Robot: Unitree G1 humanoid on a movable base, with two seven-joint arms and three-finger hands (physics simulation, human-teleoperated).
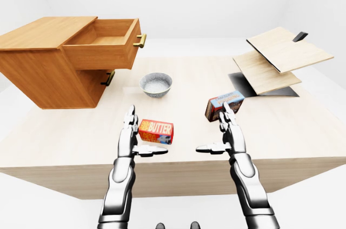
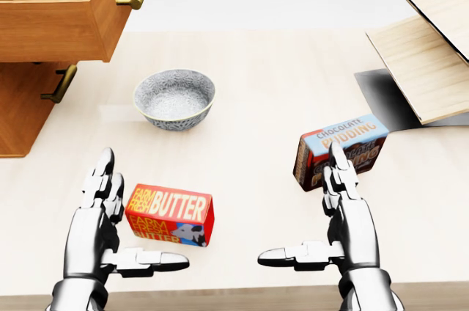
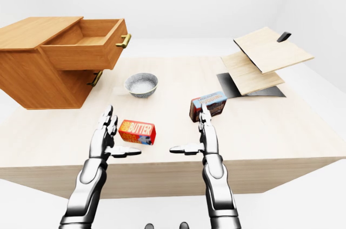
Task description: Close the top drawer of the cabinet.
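Observation:
A wooden cabinet stands at the table's upper left. Its top drawer is pulled well out, showing an empty inside and a brass handle. The lower drawer's handle sits flush below. My left hand hovers open near the table's bottom edge, far below and right of the drawer, beside a red butter box. My right hand is open too, just below a chocolate pudding box. Neither hand touches anything.
A grey bowl sits between the cabinet and my hands. Light wooden boards lie stacked and tilted at the upper right over a dark slab. The table's near edge runs just under my hands.

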